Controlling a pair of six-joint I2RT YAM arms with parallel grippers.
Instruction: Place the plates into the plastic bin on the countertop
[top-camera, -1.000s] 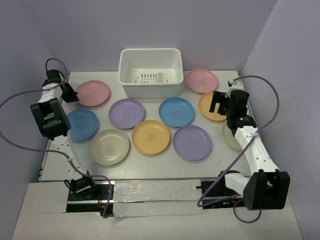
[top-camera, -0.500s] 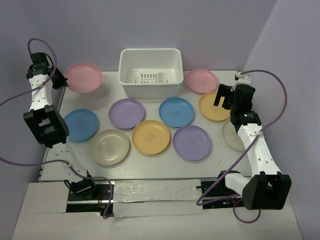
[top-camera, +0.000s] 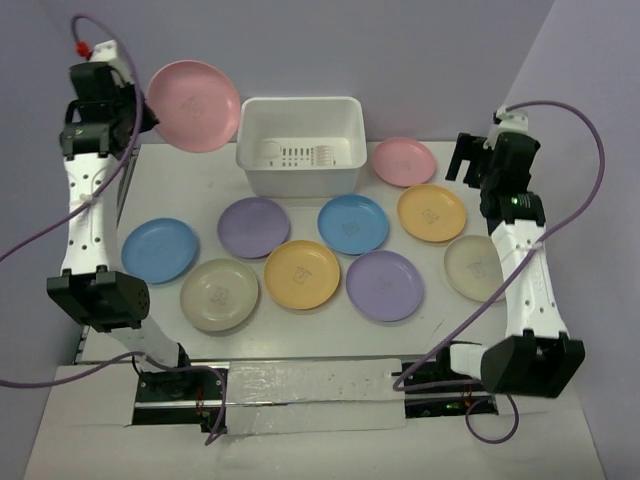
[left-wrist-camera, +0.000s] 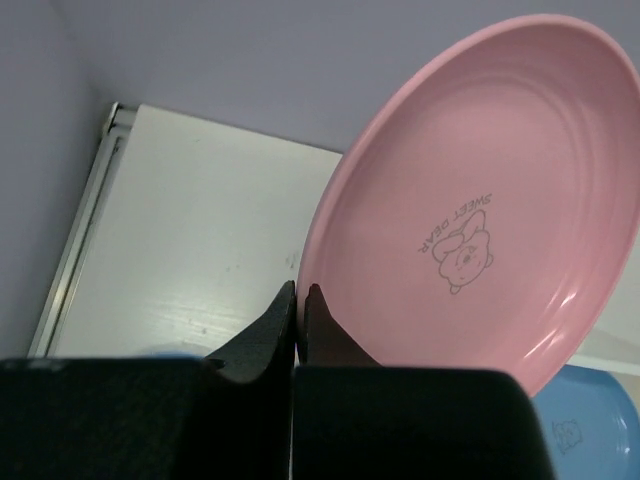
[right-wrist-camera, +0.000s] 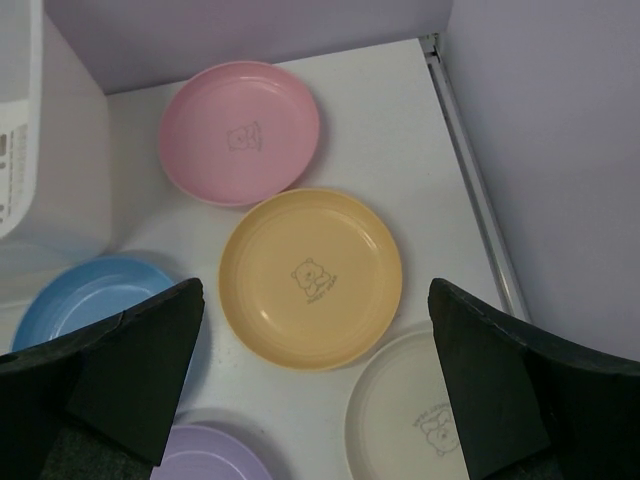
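Lavender walls (top-camera: 400, 50) enclose a white worktop (top-camera: 190, 185), above which the left gripper (left-wrist-camera: 298, 292) holds the raised pink plate (left-wrist-camera: 480, 200), jaws narrowed onto its lower rim. That plate is tilted, its printed face toward the top camera, clear of the worktop. From above it sits at ten o'clock from the plastic bin (top-camera: 300, 180), just beside the bin's left corner. The bin stands at the worktop's twelve o'clock edge, slots showing in its base.

Nine plates lie flat on the worktop. At the bin's three o'clock is the flat pink plate (top-camera: 404, 161). The right yellow-orange plate (top-camera: 431, 212) and the right cream plate (top-camera: 475, 267) follow toward five o'clock. Below the bin lie the centre blue plate (top-camera: 352, 223), right purple plate (top-camera: 385, 285), centre yellow-orange plate (top-camera: 302, 273), left purple plate (top-camera: 253, 227), left cream plate (top-camera: 220, 294) and left blue plate (top-camera: 159, 249).

The right gripper (right-wrist-camera: 312, 300) hangs over the right yellow-orange plate, jaws wide and empty.
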